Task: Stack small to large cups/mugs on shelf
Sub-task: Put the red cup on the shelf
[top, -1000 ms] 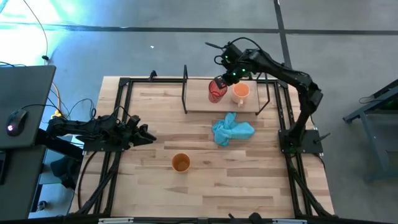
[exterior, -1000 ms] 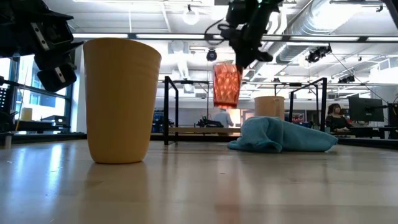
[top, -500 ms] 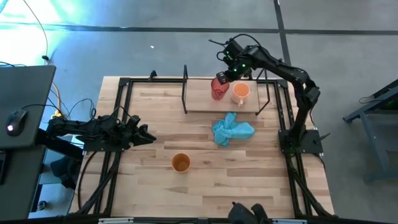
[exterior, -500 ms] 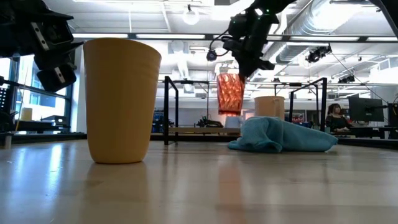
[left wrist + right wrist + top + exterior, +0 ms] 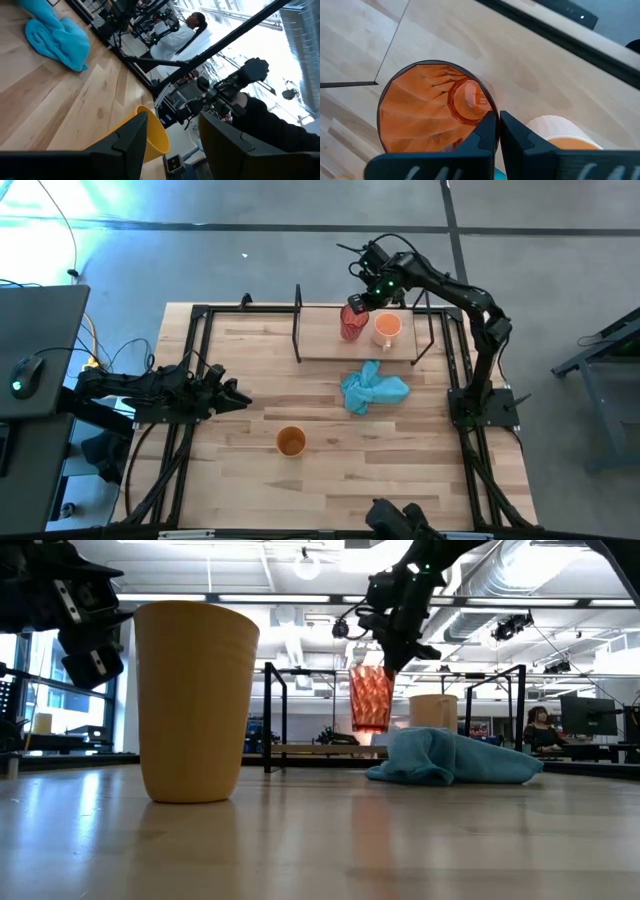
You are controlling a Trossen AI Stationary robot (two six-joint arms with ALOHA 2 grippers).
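A large light-wood tabletop (image 5: 250, 480) in an open workshop carries, at its 12 o'clock edge, a low light-wood shelf with black metal legs (image 5: 320, 345). The red translucent ribbed cup (image 5: 350, 326) is held upright just above that shelf board by the right gripper (image 5: 356, 306), clamped on its rim, at 9 o'clock of the pale orange mug (image 5: 387, 329). The placing step appears in hand; next, the cup would need lowering and releasing. The amber-orange cup (image 5: 290, 442) waits at 6 o'clock, beyond a crumpled light blue cloth (image 5: 373, 390). The left gripper (image 5: 238, 398) rests at 9 o'clock, fingers apart.
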